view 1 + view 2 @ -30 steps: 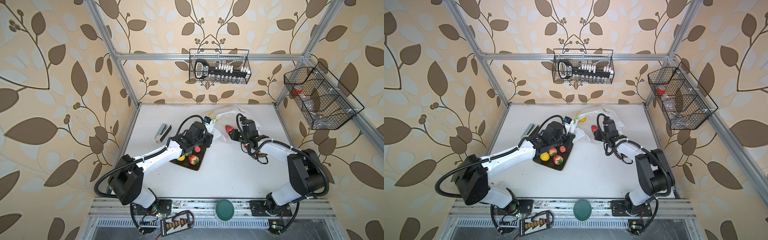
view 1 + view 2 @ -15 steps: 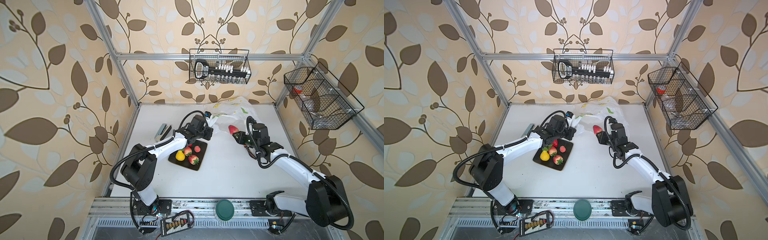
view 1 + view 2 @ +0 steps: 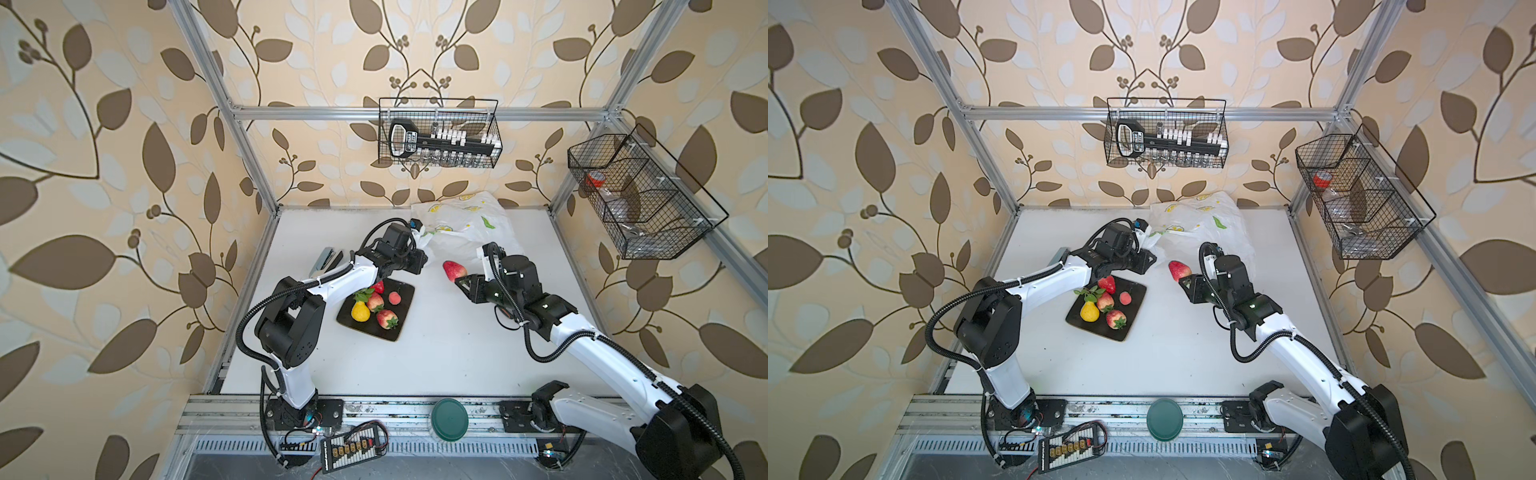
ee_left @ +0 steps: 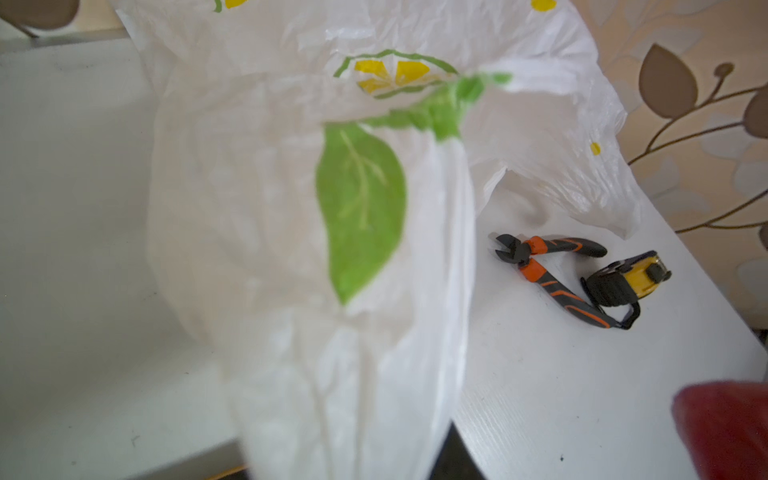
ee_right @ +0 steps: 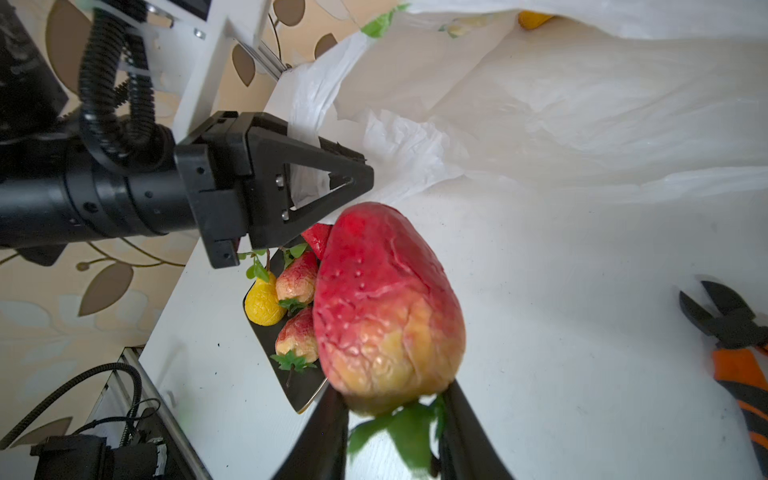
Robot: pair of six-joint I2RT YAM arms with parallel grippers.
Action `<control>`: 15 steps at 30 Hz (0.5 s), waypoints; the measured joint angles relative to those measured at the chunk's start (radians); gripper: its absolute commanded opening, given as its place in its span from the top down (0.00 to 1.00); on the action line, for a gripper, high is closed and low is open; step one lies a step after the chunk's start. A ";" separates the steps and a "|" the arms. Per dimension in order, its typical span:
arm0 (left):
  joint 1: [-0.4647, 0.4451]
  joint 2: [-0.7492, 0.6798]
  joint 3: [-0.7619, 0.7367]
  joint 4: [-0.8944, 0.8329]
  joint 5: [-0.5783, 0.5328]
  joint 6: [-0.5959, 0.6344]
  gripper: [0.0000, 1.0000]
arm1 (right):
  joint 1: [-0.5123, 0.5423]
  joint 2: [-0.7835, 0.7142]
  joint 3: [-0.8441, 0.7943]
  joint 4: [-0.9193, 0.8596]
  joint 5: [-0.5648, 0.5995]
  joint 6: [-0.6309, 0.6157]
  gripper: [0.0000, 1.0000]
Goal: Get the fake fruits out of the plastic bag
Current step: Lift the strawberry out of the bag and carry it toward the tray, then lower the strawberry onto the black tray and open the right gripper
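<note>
One strawberry (image 3: 454,270), cap end gripped in right pincer (image 3: 461,280), tip outward (long axis along pincer)

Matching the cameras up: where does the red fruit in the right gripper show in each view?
In a top view: red fruit mid-table, right of the black plate.
In a top view: red fruit there too.
Left wrist: probably the blurred red patch at the edge.
Right wrist: close up, centre.
Shared landmark: plastic bag.

One plastic bag (image 3: 465,224); one black plate (image 3: 403,316); on it one yellow pear (image 3: 360,311), four red fruits (image 3: 387,319), one green sprig (image 3: 363,294); one red-yellow fruit (image 3: 454,270) apart; one pair of cutters (image 4: 532,266); one tape measure (image 4: 623,280); two wire baskets: rear basket (image 3: 439,163), side basket (image 3: 665,232).
</note>
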 measured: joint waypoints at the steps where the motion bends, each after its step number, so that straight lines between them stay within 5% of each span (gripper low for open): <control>1: 0.000 -0.014 -0.023 0.001 0.000 -0.009 0.49 | 0.008 -0.004 0.000 -0.003 0.006 -0.003 0.68; 8: 0.000 -0.208 -0.175 -0.015 -0.008 -0.051 0.22 | 0.134 -0.016 -0.010 -0.024 0.047 -0.066 0.69; 15: 0.000 -0.509 -0.254 -0.048 -0.097 -0.097 0.16 | 0.321 0.009 -0.011 -0.027 0.096 -0.124 0.68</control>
